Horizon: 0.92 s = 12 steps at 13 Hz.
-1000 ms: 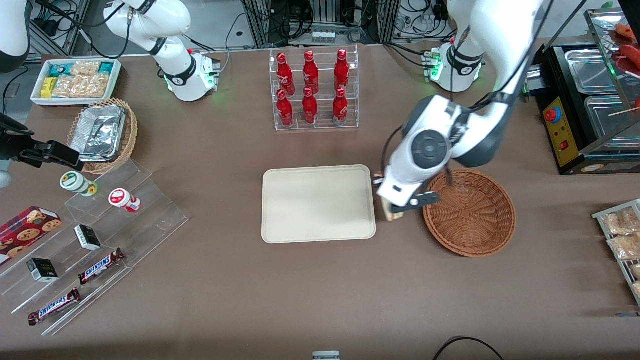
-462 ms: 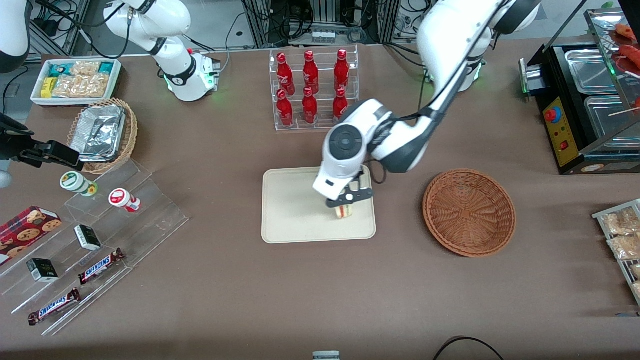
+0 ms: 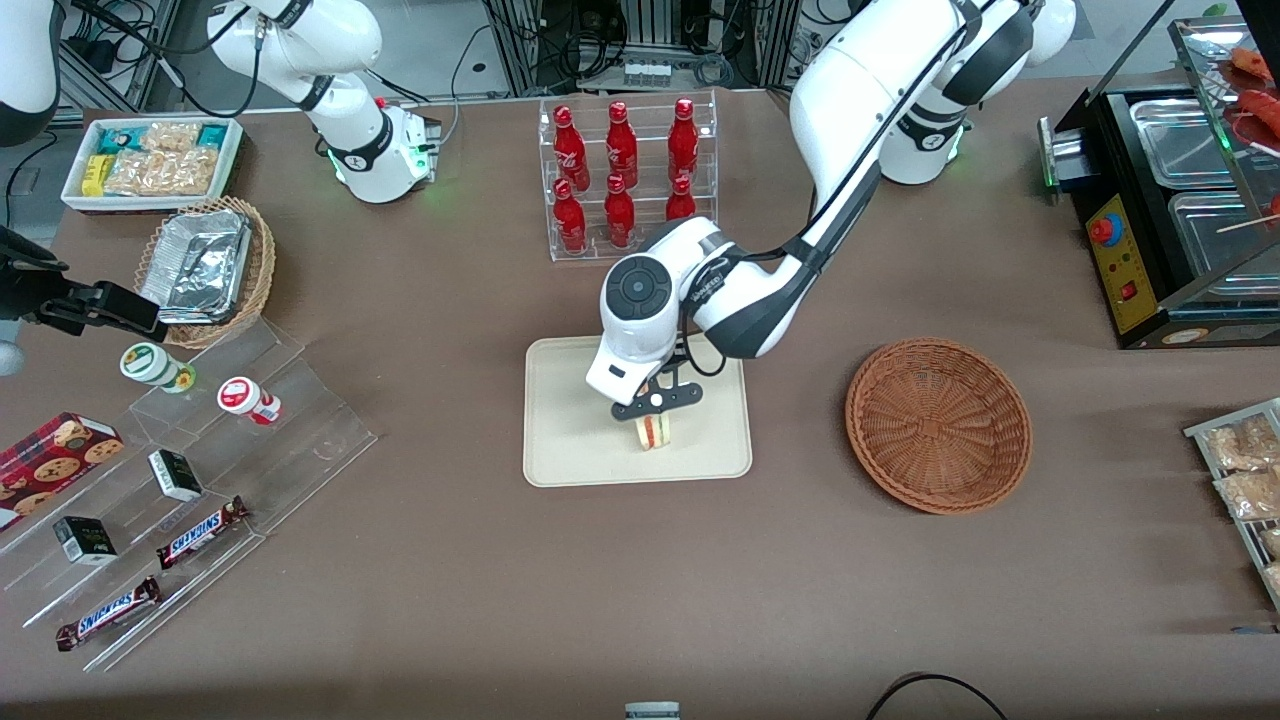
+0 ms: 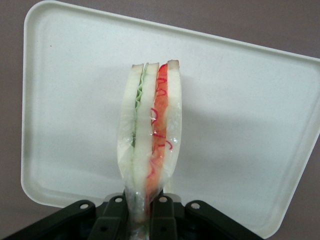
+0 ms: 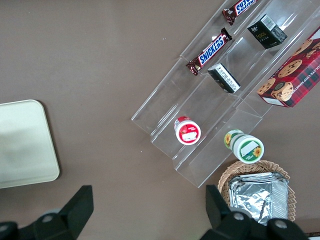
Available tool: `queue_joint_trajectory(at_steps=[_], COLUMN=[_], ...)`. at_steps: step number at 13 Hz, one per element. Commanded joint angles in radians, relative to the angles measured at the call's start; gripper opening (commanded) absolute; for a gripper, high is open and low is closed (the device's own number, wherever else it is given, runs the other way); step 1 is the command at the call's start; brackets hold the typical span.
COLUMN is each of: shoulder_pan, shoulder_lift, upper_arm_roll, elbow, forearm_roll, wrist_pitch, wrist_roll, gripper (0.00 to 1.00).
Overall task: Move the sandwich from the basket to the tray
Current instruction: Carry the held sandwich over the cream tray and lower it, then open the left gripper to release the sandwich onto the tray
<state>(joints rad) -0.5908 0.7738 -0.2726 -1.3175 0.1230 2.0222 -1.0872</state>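
My left gripper [image 3: 655,410] hangs over the cream tray [image 3: 570,440], shut on the clear-wrapped sandwich [image 3: 654,433]. In the left wrist view the black fingers [image 4: 162,217] pinch the narrow end of the sandwich [image 4: 150,130], whose pale bread, green and red layers point down at the tray [image 4: 240,120]. Whether the sandwich touches the tray surface I cannot tell. The reddish-brown wicker basket [image 3: 938,424] sits on the table beside the tray, toward the working arm's end, with nothing in it.
A clear rack of red bottles [image 3: 625,180] stands farther from the front camera than the tray. Toward the parked arm's end are clear stepped shelves [image 3: 200,470] with snacks, a tan basket with foil [image 3: 205,268] and a white snack box [image 3: 150,160]. A metal warmer [image 3: 1180,200] stands at the working arm's end.
The gripper carried the sandwich from beside the basket across to over the tray, then a little farther toward the tray's middle. The basket stayed put.
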Motion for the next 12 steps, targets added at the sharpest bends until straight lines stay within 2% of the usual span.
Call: queue_joint_trajectory(at_steps=[1,3,12], shoulder_pan=[-0.020,-0.049,-0.055], shoulder_lift=[0.060,0.074,0.099], upper_arm_roll=[0.010,0.013,0.012], elbow=[0.078,0.090,0.089], forearm_roll=[0.020,0.021,0.011], wrist_pitch=[-0.014,-0.020,-0.017], wrist_roll=[-0.022,-0.020,-0.045], gripper=[0.00,0.00,0.00])
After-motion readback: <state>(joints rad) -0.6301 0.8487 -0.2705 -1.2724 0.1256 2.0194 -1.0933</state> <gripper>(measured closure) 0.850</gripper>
